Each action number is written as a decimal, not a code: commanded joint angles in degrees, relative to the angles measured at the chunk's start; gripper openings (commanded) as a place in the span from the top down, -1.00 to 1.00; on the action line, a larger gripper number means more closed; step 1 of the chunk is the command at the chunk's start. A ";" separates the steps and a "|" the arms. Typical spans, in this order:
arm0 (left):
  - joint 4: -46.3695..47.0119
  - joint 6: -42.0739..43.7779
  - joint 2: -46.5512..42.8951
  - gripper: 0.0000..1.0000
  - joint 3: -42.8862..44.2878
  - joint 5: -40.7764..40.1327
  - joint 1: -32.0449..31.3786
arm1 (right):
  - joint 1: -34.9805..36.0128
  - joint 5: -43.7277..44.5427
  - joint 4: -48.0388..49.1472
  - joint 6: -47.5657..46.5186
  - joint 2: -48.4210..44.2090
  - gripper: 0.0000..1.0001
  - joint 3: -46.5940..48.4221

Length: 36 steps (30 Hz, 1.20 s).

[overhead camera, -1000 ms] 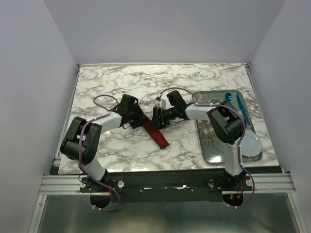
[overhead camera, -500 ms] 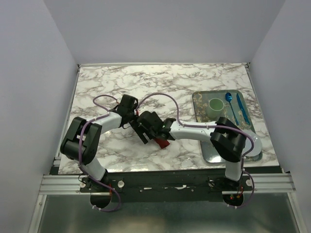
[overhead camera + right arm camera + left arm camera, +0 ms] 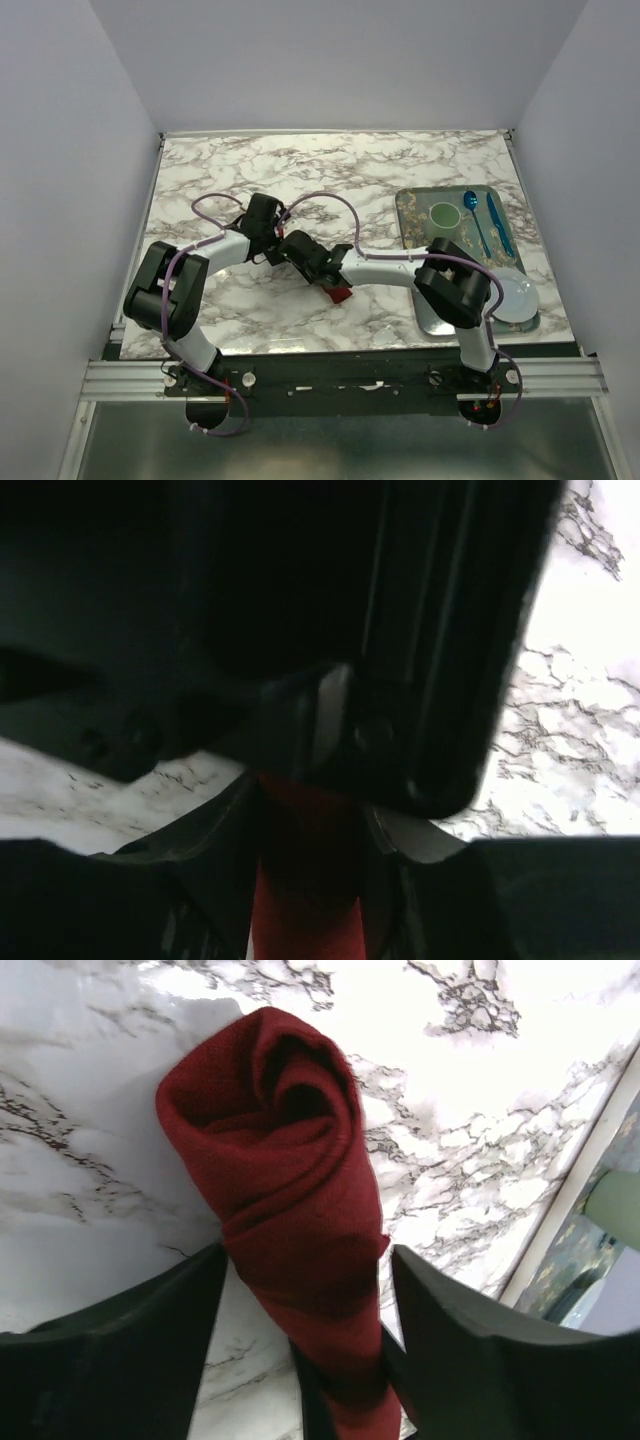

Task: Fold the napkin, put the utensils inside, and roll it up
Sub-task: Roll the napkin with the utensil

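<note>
The dark red napkin [image 3: 338, 293] lies rolled into a thick tube on the marble table; only its lower end shows from above. In the left wrist view its spiral end [image 3: 290, 1190] faces the camera. My left gripper [image 3: 305, 1260] straddles the roll with both fingers against its sides [image 3: 283, 243]. My right gripper [image 3: 302, 254] reaches across from the right and grips the same roll [image 3: 300, 910] just in front of the left gripper [image 3: 305, 810]. No gold utensils show; they are hidden.
A metal tray [image 3: 425, 312] at the right holds a green cup [image 3: 443, 214], a blue spoon [image 3: 473, 210], a blue knife [image 3: 497, 222] and a white plate [image 3: 512, 295]. The right forearm lies low over the table between tray and napkin.
My right arm has turned its gripper low over the roll, covering most of it. The left arm has stayed put.
</note>
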 commanded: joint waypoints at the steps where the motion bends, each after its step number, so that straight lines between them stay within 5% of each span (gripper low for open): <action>1: -6.29 4.70 -0.79 -0.65 1.62 -4.23 0.44 | -3.15 -9.74 1.84 3.30 -1.21 0.25 -1.95; 6: -7.53 6.90 -4.21 -0.73 3.82 -5.47 0.62 | -9.81 -25.30 3.68 8.64 -3.42 0.27 -4.50; 13: -5.09 6.39 -5.45 -0.75 2.60 -2.58 0.53 | -20.12 -58.31 10.98 17.01 -2.29 0.24 -9.26; 19: -2.35 4.62 -1.76 -0.74 3.38 1.38 0.36 | -23.81 -73.38 16.78 22.72 3.87 0.23 -8.20; 27: -4.80 5.59 4.74 -0.63 7.94 -1.77 -0.08 | -25.22 -76.93 21.36 26.15 5.37 0.18 -9.25; 36: -6.30 6.38 3.17 -0.13 5.67 -5.29 -0.08 | -24.26 -66.48 11.79 18.18 -1.73 -0.33 -8.11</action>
